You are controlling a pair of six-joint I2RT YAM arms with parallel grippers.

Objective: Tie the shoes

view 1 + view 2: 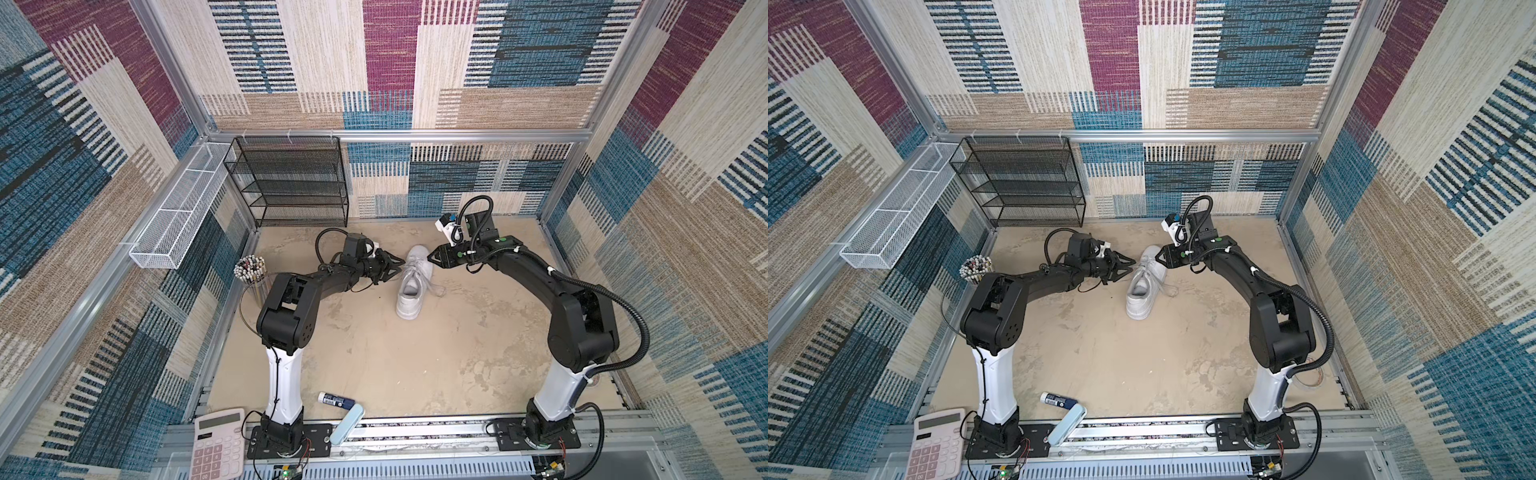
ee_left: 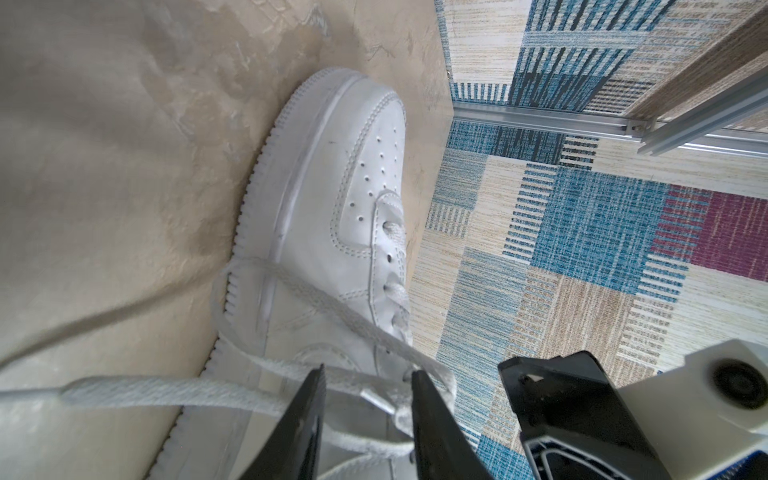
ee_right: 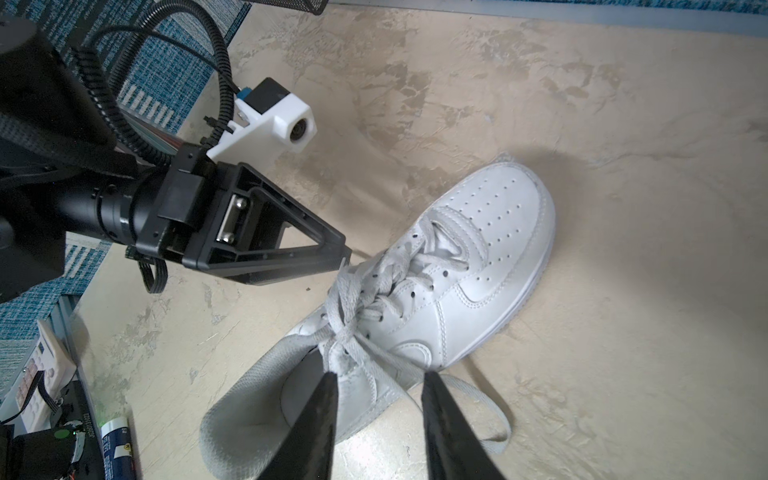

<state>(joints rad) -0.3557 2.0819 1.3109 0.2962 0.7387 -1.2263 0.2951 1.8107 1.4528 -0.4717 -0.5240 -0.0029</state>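
Looking down in both top views, I see the white sneaker (image 1: pixel 411 286) (image 1: pixel 1144 286) standing on its sole on the beige tabletop (image 1: pixel 395 365), slightly below the middle of the frame, toe toward the top and heel toward the bottom. Its laces (image 3: pixel 353 299) are crossed in a loose tangle over the tongue. One free end trails onto the table to the right of the shoe.

The left gripper (image 1: pixel 401 267) (image 1: pixel 1133 266) points in from the left, level with the lace area. In the left wrist view its jaws (image 2: pixel 369 372) stand apart with a flat lace strand (image 2: pixel 166 392) running across the gap between them. I cannot see the fingers pinching it.

The right gripper (image 1: pixel 430 257) (image 1: pixel 1158 256) comes in from the right, close to the toe half of the shoe. In the right wrist view its jaws (image 3: pixel 380 374) are also parted, hanging over the shoe's collar and the knot of laces, gripping nothing.

A black mesh rack (image 1: pixel 291 178) stands at the back wall, upper left, and a pink calculator (image 1: pixel 218 440) lies at the bottom left.
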